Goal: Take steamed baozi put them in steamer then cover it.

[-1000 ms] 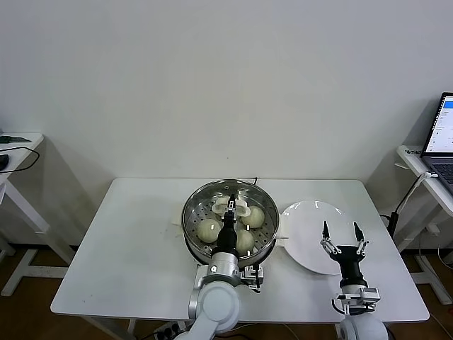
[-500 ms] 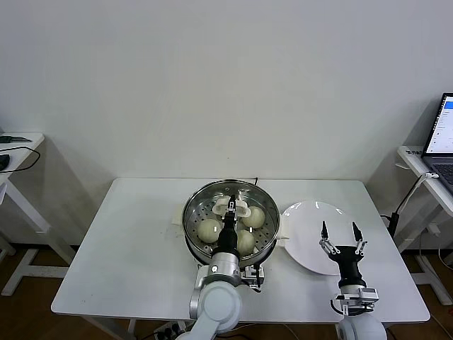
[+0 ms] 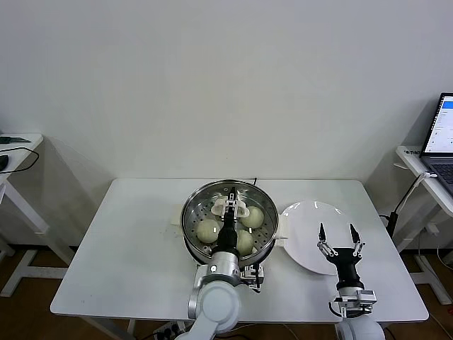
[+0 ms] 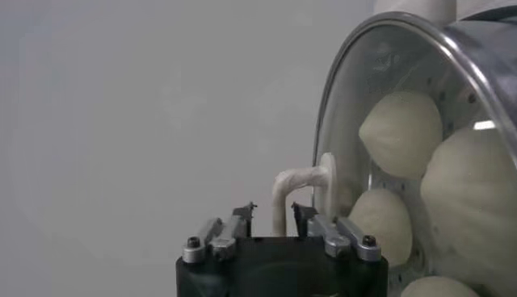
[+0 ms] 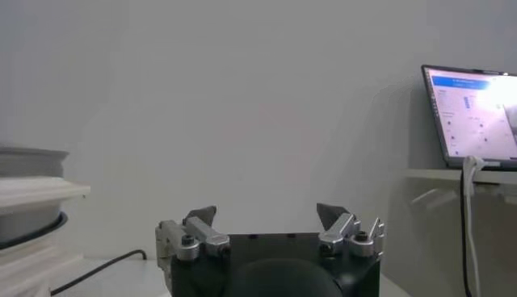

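The steamer (image 3: 190, 214) stands mid-table with the glass lid (image 4: 355, 97) lying on it. Three baozi (image 3: 208, 229) show through the glass in the head view; a fourth is hidden behind my left arm. The left wrist view shows several baozi (image 4: 401, 133) under the lid. My left gripper (image 3: 231, 202) is over the lid's white handle (image 4: 295, 181). Its jaws stand on either side of the handle with a small gap on each side (image 4: 273, 211). My right gripper (image 3: 337, 232) is open and empty above the near edge of the white plate (image 3: 311, 216); it also shows in its own wrist view (image 5: 266, 214).
The plate lies just right of the steamer and holds nothing. A laptop (image 3: 442, 134) sits on a side desk at the far right, also in the right wrist view (image 5: 472, 113). Another side table stands at the far left. The steamer's white base (image 5: 32, 194) shows beside my right gripper.
My right gripper has drawn back a little toward my body over the plate. My left gripper stays at the lid's handle.
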